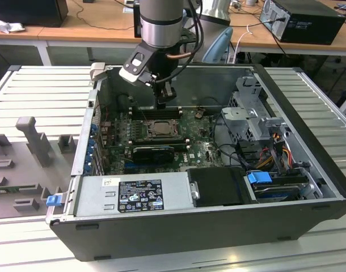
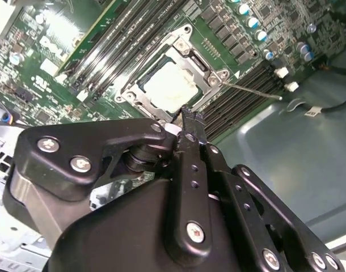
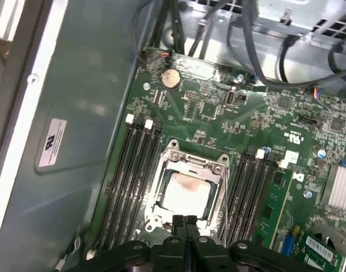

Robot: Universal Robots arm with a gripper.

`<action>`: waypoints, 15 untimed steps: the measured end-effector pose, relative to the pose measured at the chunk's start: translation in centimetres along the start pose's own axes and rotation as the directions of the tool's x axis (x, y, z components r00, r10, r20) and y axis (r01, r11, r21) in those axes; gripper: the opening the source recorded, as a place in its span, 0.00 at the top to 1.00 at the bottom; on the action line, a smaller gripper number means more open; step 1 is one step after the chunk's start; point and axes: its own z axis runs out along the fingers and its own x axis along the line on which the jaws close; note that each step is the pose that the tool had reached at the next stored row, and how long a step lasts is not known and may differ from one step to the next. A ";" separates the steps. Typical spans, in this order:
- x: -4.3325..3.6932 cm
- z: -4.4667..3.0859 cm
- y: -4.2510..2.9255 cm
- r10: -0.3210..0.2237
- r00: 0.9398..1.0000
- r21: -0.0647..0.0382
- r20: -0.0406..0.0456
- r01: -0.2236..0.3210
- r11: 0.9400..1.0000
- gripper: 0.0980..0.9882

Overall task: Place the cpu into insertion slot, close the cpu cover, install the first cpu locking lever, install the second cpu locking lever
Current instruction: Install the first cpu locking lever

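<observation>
So the cpu [image 3: 187,192] is sitting in the insertion slot [image 1: 146,126], a flat pale square with a dull silvery top and a faint tan smudge on it. The cpu cover [image 3: 220,190], a thin stamped metal frame with a big square cut-out, lies down flat around it. The gripper [image 3: 185,222] is matte black with bolted links. In the first wrist view its two fingers are pressed flat together with nothing between them, so it's closed and empty. The tip is in the air a little above the socket frame, and it isn't touching. The second wrist view catches something the others don't: a thin silvery rod [image 2: 252,90] running out from a corner of the socket and across the long black memory slots [image 2: 241,96]. The first wrist view gives a straight-down look at the glossy green motherboard [image 3: 218,107] and a shiny round coin cell [image 3: 171,77]. The exterior view has the big picture, with the whole dark case [image 1: 295,110] lying open on a ribbed aluminium table [image 1: 42,85]. There the gripper hangs at about 12 o'clock from the socket. A grey sheet-metal power supply box [image 1: 105,198] is at 6 o'clock and a perforated drive cage [image 1: 247,113] is around 3 o'clock.
</observation>
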 end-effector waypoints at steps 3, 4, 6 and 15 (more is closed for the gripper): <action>0.00 0.00 0.00 -0.039 0.999 0.002 -0.002 0.039 0.999 0.99; 0.00 0.00 0.00 -0.057 0.998 0.004 -0.003 0.057 0.998 0.99; 0.00 0.00 0.00 -0.083 0.997 0.005 -0.004 0.083 0.997 0.99; 0.00 0.00 0.00 -0.213 0.977 0.012 -0.011 0.213 0.977 0.99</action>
